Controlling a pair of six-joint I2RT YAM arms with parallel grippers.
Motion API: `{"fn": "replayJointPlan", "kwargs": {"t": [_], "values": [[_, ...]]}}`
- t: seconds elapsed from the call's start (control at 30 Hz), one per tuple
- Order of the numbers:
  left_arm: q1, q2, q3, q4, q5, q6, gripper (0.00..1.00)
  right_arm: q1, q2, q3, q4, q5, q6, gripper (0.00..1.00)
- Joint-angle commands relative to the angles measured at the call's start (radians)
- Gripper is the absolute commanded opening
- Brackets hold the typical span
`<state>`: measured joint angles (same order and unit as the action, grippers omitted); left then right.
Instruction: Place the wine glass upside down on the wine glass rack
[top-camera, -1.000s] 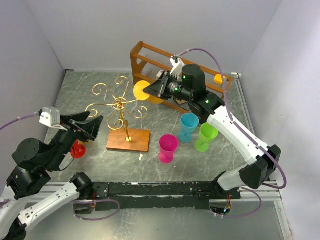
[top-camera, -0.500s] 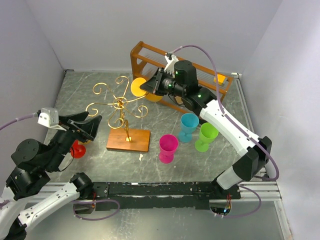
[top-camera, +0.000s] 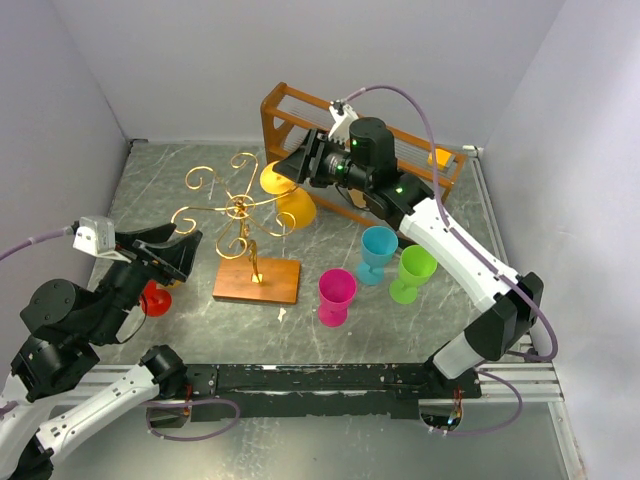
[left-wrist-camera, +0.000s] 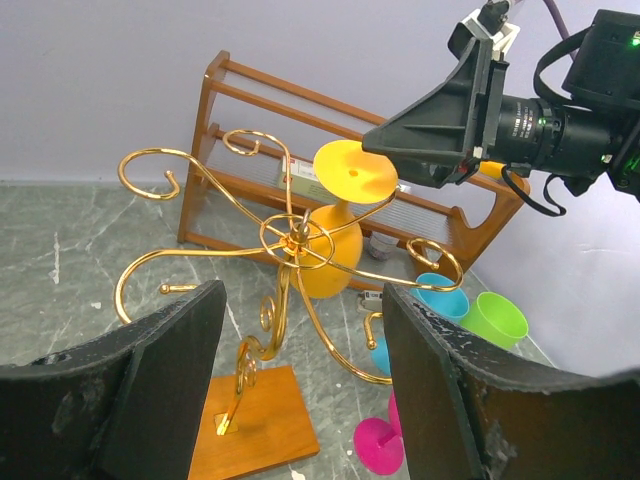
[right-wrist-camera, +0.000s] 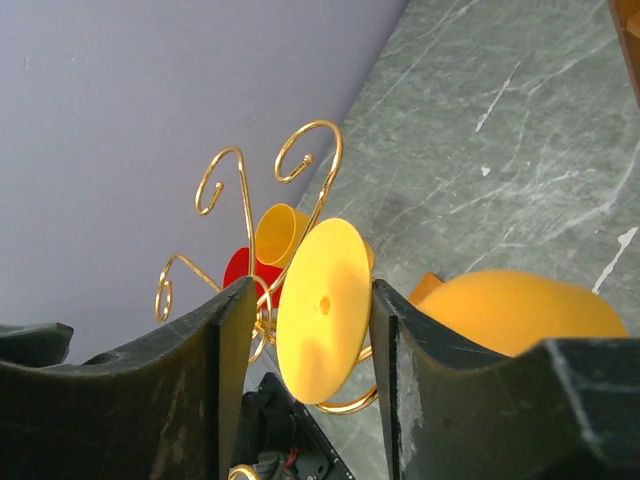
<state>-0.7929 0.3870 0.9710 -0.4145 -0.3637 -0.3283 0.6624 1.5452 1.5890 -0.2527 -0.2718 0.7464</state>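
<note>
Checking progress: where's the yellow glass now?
Top view, centre: yellow glass hangs upside down on the right side of the gold rack, by the right gripper.

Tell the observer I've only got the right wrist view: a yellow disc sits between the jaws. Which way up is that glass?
Observer: In the left wrist view the yellow wine glass is foot up, bowl down, tilted, beside the wine glass rack's centre hub.
Operator: And the left arm?
Observer: The left gripper is open and empty, facing the rack.
Operator: Other glasses?
Observer: A pink glass, a blue glass and a green glass stand upright right of the rack's base.
</note>
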Motion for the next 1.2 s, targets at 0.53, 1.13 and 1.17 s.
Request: {"fn": "replayJointPlan", "kwargs": {"t": [0.53, 1.13, 1.17], "values": [[-0.003, 0.018, 0.017, 0.003, -0.004, 0.005, 0.75, 0.003, -0.054, 0.044, -0.098, 0.146, -0.126, 0.63], [-0.003, 0.028, -0.009, 0.165, 0.366, 0.077, 0.79, 0.002, -0.416, -0.308, -0.054, 0.468, -0.104, 0.63], [-0.003, 0.026, -0.009, 0.173, 0.385, 0.083, 0.79, 0.002, -0.436, -0.331, -0.083, 0.499, -0.106, 0.62]]}}
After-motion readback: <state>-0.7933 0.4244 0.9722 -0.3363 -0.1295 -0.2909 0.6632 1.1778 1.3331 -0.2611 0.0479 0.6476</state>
